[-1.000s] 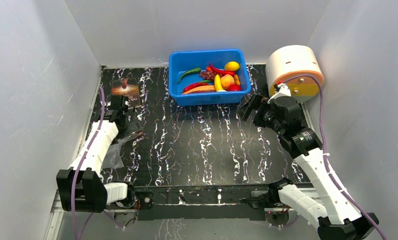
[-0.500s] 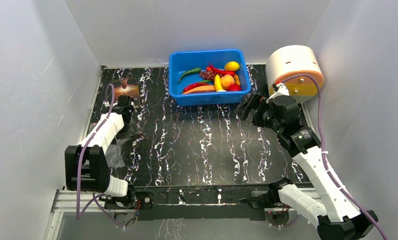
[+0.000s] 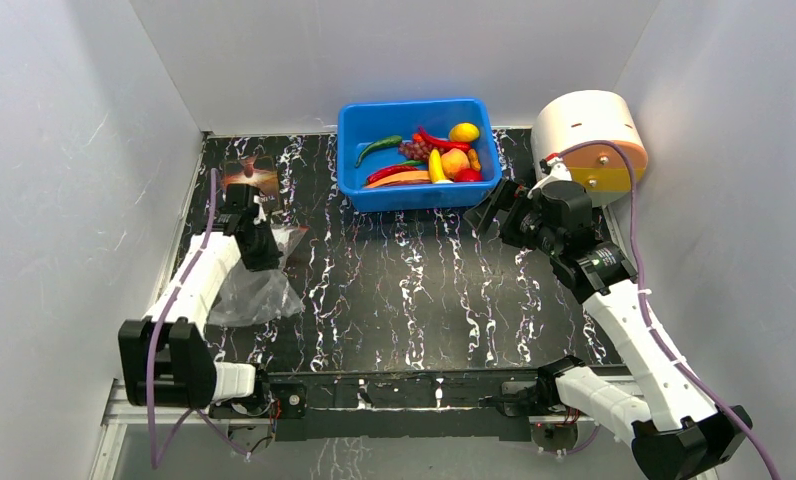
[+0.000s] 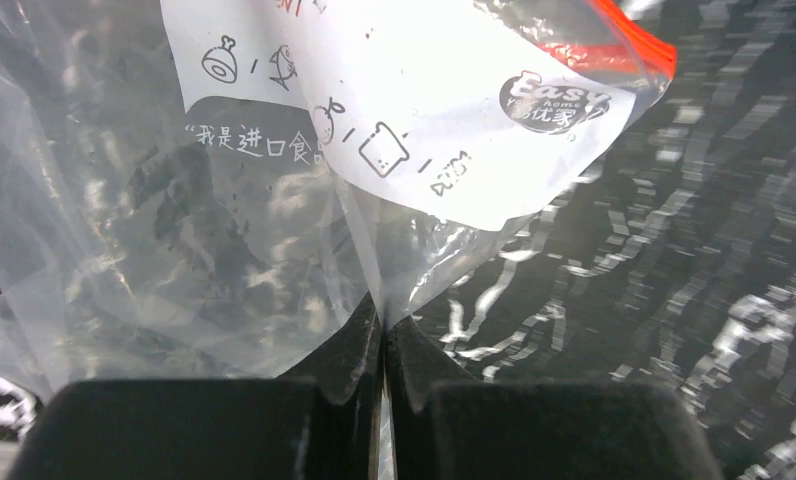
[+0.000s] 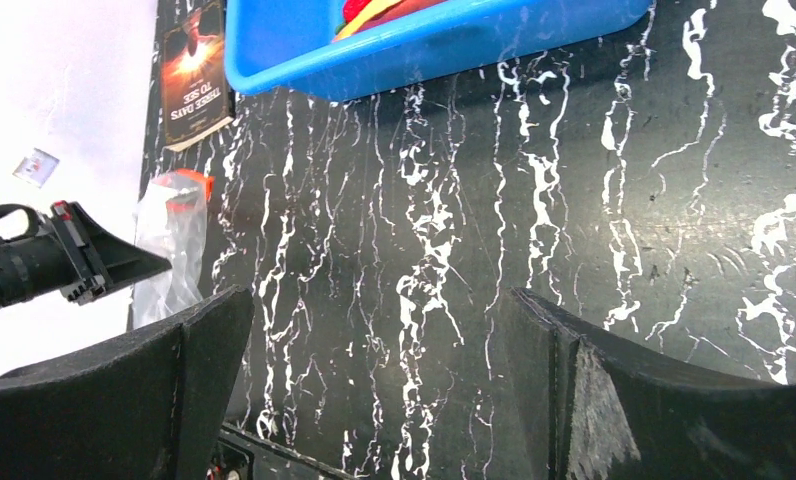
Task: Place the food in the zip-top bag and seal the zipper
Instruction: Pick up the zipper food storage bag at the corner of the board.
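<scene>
My left arm is on the left side of the black table [image 3: 424, 300]. Its elbow sits low by the base, and its white forearm goes up and away from me toward the brown card [image 3: 252, 178]. The left gripper [image 4: 382, 330] is bent down at the wrist. Its two fingers are pressed tight together, and they pinch a fold of the zip-top bag [image 3: 254, 290]. The bag is clear and crinkly, and it hangs from the fingers down onto the table near the left wall. The zipper [image 4: 629, 40] is a thin red-orange strip along the bag's far edge. My right arm goes up from its base on the right, bends at the elbow, and leans in toward the middle. The right gripper [image 3: 494, 215] points left, just beside the near right corner of the blue tub [image 3: 359, 190]. Its fingers are wide apart and hold nothing. The food [image 3: 429, 160] all lies in the tub, well apart from the bag.
</scene>
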Action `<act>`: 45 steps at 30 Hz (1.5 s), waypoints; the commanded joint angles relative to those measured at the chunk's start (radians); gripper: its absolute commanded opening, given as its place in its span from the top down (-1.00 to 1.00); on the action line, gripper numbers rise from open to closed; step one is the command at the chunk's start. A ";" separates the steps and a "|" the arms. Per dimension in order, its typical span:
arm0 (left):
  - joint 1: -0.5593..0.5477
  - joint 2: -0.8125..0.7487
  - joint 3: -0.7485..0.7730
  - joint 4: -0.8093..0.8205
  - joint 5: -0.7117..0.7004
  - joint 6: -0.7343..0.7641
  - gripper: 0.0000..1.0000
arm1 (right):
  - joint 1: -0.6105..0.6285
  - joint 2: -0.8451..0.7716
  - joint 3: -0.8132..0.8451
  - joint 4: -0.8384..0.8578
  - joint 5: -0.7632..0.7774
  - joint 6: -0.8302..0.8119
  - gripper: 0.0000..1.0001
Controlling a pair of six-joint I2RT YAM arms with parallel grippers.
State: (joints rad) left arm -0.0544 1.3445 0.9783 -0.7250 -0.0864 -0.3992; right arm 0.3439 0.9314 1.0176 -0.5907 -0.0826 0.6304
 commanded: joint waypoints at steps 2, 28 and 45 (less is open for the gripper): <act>-0.003 -0.171 0.016 0.095 0.331 -0.001 1.00 | -0.005 -0.008 0.023 0.123 -0.074 -0.019 -0.85; -0.275 -0.320 -0.142 0.683 1.186 -0.172 1.00 | -0.003 -0.265 -0.399 0.791 -0.535 -0.483 -0.58; -0.425 -0.302 -0.101 0.671 1.259 -0.144 1.00 | 0.003 -0.154 -0.420 0.812 -0.886 -0.731 -0.11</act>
State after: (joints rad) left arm -0.4618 1.0512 0.8276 -0.0334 1.1221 -0.5678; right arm 0.3443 0.7986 0.6071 0.1371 -0.8818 -0.0341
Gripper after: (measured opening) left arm 0.007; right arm 0.570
